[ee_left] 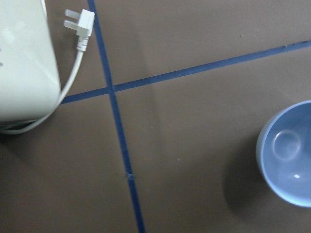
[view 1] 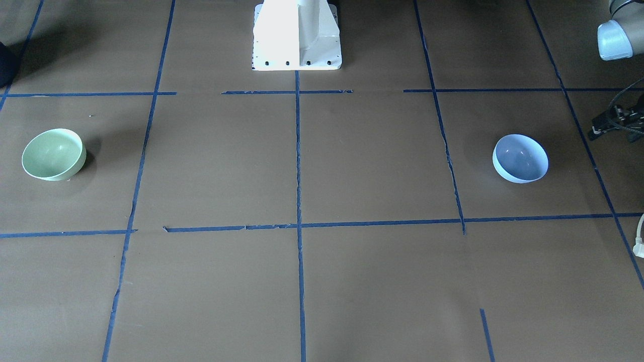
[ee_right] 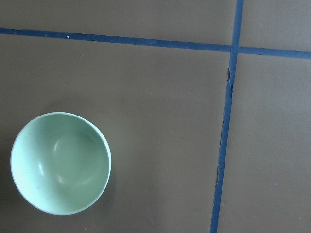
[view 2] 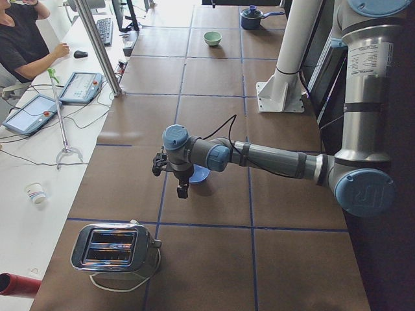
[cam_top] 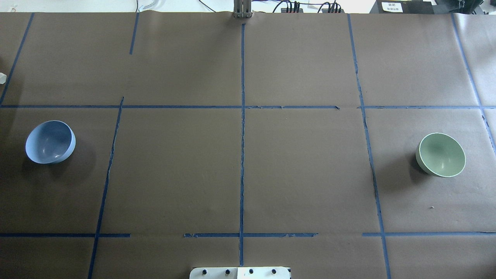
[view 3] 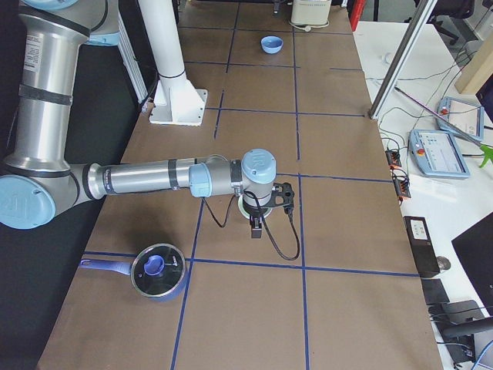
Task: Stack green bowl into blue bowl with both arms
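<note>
The green bowl (cam_top: pixel 441 154) sits upright on the table's right side; it also shows in the front view (view 1: pixel 53 154) and the right wrist view (ee_right: pixel 60 162). The blue bowl (cam_top: pixel 50 142) sits upright on the left side, seen also in the front view (view 1: pixel 520 158) and the left wrist view (ee_left: pixel 289 155). In the exterior left view, my left gripper (view 2: pixel 183 192) hangs beside the blue bowl (view 2: pixel 200 173), above the table. In the exterior right view, my right gripper (view 3: pixel 256 230) hangs by the green bowl (view 3: pixel 248 206), which its wrist partly hides. No fingers show in the wrist views, but both grippers are open.
A toaster (view 2: pixel 113 249) with a white plug (ee_left: pixel 80 22) stands beyond the blue bowl at the left end. A blue lidded pot (view 3: pixel 158 270) sits at the right end. The white pedestal base (view 1: pixel 297 35) stands at the robot's side. Blue tape lines grid the brown table (cam_top: pixel 240 155).
</note>
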